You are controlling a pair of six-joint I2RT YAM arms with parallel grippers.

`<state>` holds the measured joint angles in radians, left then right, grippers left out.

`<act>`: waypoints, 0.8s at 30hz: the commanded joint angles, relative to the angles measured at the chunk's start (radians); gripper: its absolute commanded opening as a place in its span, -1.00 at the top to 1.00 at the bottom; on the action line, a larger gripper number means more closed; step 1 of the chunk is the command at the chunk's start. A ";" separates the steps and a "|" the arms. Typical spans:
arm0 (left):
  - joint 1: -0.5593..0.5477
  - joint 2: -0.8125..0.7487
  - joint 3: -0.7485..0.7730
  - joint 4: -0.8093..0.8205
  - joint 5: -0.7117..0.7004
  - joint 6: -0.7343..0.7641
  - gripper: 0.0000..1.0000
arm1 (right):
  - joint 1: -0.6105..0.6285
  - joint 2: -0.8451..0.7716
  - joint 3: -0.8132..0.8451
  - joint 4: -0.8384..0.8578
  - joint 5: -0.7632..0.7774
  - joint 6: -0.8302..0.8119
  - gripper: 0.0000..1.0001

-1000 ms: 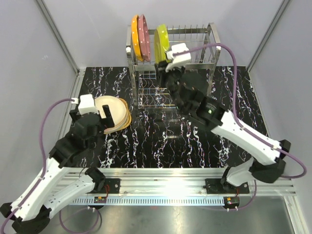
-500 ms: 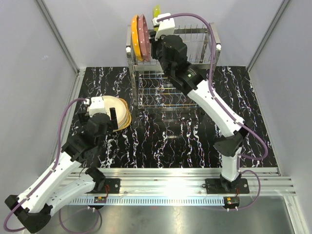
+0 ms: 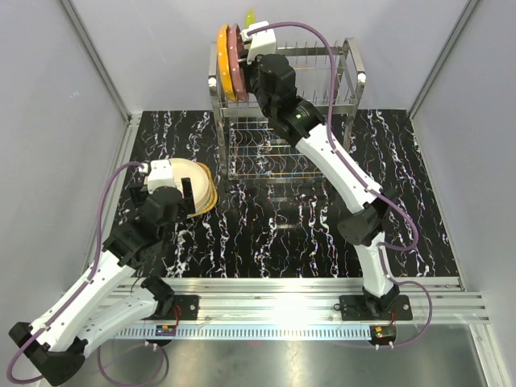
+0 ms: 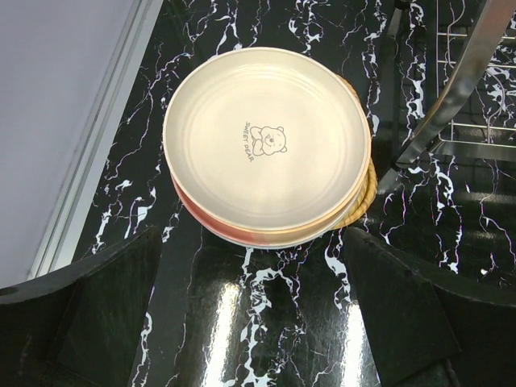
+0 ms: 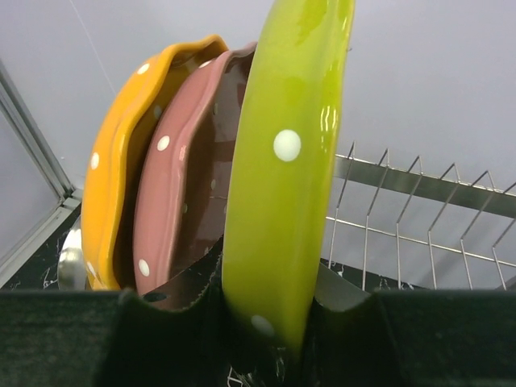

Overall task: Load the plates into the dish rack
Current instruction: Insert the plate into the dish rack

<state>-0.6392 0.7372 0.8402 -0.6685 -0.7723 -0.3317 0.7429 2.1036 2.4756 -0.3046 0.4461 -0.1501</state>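
My right gripper (image 5: pixel 266 322) is shut on the lower rim of a lime-green plate with white dots (image 5: pixel 282 161). It holds the plate upright, close beside the pink plate (image 5: pixel 169 193). An orange plate (image 5: pixel 113 185) stands further left; both stand on edge at the left end of the dish rack (image 3: pixel 322 81). From above, only the green plate's top edge (image 3: pixel 250 16) shows behind my right gripper (image 3: pixel 256 56). A stack of plates lies flat on the table, a cream one with a bear print (image 4: pixel 266 145) on top. My left gripper (image 4: pixel 254 322) hovers open just short of the stack.
The rack's upright prongs (image 5: pixel 403 210) stand free to the right of the green plate. A rack leg (image 4: pixel 451 89) rises right of the stack. The lower wire shelf (image 3: pixel 258 153) juts toward the table's middle. A metal frame rail (image 3: pixel 129 153) borders the black marble table on the left.
My right arm has carried the green plate left along the rack top, to just beside the pink plate. The left gripper has shifted slightly over the stack, still open.
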 commanded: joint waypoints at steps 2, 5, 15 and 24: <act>0.009 0.001 -0.001 0.056 -0.015 0.005 -0.98 | -0.007 -0.014 0.106 0.208 -0.037 -0.025 1.00; 0.010 -0.001 -0.003 0.058 -0.009 0.005 -0.98 | -0.007 -0.007 0.100 0.216 -0.040 -0.008 1.00; 0.012 0.002 -0.003 0.058 0.004 0.008 -0.98 | -0.007 -0.030 0.022 0.236 -0.029 0.058 1.00; 0.013 0.002 -0.003 0.058 0.013 0.007 -0.98 | -0.007 -0.034 0.009 0.206 -0.027 0.104 1.00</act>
<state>-0.6327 0.7372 0.8402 -0.6567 -0.7631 -0.3309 0.7364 2.1284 2.4611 -0.2443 0.4259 -0.0700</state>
